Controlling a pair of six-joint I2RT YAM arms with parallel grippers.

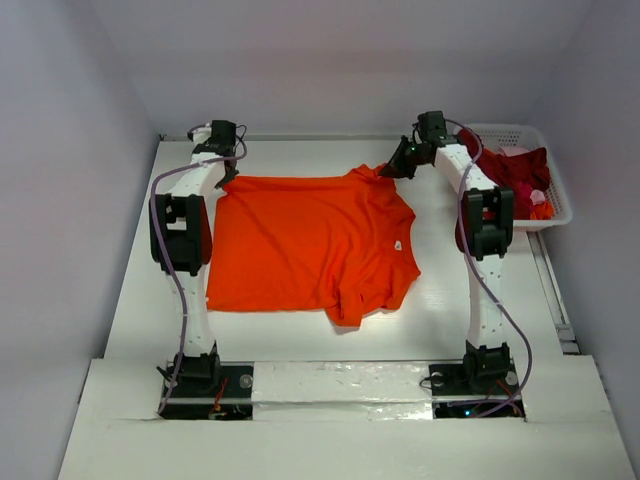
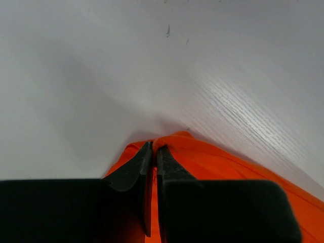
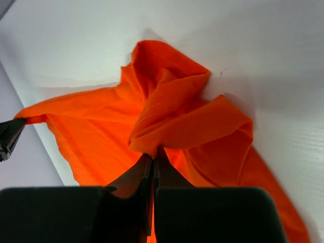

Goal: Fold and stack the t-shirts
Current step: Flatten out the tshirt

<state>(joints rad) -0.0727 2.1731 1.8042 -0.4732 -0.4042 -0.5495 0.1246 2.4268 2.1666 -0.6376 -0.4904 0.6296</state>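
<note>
A bright orange t-shirt [image 1: 310,240] lies spread on the white table, its small white neck tag [image 1: 398,244] towards the right. My left gripper [image 1: 228,172] is shut on the shirt's far left corner; the left wrist view shows my left gripper [image 2: 154,148] pinching the orange cloth [image 2: 217,162]. My right gripper [image 1: 392,168] is shut on the bunched far right sleeve. In the right wrist view, folds of the t-shirt [image 3: 172,111] rise from my right gripper [image 3: 153,158]. Dark red t-shirts [image 1: 512,168] lie in the basket.
A white lattice basket [image 1: 506,129] stands at the back right corner, beside the right arm. White walls enclose the table on the left, back and right. The left gripper's tips [image 3: 10,136] show at the left edge of the right wrist view.
</note>
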